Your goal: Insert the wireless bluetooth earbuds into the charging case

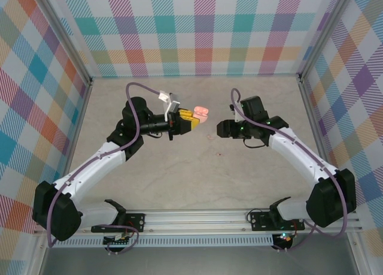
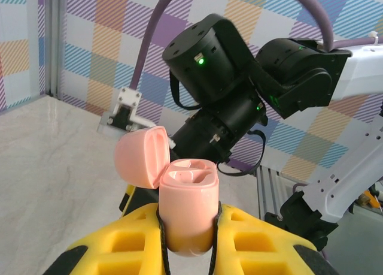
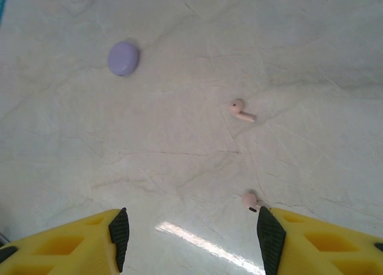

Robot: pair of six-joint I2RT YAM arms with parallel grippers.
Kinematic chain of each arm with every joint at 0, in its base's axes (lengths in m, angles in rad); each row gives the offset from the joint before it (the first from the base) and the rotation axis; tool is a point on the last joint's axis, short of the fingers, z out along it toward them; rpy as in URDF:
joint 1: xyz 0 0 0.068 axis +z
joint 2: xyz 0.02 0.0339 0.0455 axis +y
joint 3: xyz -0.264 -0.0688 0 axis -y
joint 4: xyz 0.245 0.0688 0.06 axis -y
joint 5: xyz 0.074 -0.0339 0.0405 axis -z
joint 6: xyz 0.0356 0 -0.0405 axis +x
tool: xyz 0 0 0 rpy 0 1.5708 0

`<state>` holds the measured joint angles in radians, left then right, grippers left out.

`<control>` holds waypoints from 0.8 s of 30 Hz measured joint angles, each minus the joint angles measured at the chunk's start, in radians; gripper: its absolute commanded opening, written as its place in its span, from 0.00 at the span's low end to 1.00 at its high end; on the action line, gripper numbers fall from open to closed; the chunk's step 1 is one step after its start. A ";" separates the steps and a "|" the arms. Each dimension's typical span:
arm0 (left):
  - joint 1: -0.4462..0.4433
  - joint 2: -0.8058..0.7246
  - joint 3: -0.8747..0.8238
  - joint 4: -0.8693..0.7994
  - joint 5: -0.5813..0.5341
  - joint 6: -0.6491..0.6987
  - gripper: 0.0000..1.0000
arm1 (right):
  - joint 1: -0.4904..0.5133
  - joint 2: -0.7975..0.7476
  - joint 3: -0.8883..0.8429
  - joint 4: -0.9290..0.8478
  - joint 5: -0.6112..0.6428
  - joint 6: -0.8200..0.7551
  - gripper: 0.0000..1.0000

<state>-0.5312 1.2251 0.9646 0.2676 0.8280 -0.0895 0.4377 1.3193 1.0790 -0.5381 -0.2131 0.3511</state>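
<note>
Gripping a pale pink, open-lidded plastic charging case (image 2: pixel 187 194), the left gripper (image 2: pixel 189 233) is facing the right gripper (image 3: pixel 190 233), which is hovering unclenched above two tiny pinkish-beige plastic earbuds (image 3: pixel 242 110).

Salmon-pink case (image 2: pixel 187 209), lilac case (image 3: pixel 123 58), pale pink earbuds (image 3: pixel 242 110), yellow fingers (image 3: pixel 66 239) with black pads (image 3: pixel 119 236), cream marbled table (image 3: pixel 179 143), pastel plaid walls (image 1: pixel 197 29).

Nothing readable here tbh. The pink charging case (image 2: pixel 187 209) is plain, the checkered walls (image 1: pixel 209 29) are just pattern, no letters, logos or numbers I can make out anywhere.
</note>
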 measured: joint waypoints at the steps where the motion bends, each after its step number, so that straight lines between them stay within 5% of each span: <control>1: 0.000 0.000 -0.001 0.000 -0.002 0.000 0.04 | -0.008 -0.014 -0.002 0.016 -0.021 0.006 0.59; 11: 0.010 -0.005 -0.014 -0.003 -0.029 0.000 0.04 | -0.103 -0.181 -0.037 0.235 -0.319 0.110 0.60; 24: 0.011 -0.005 -0.014 0.001 -0.010 0.000 0.04 | -0.079 -0.111 -0.034 0.437 -0.553 0.265 0.57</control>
<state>-0.5201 1.2198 0.9504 0.2684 0.8185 -0.0891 0.3592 1.2087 1.0454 -0.1013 -0.7662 0.6159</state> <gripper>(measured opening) 0.191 0.570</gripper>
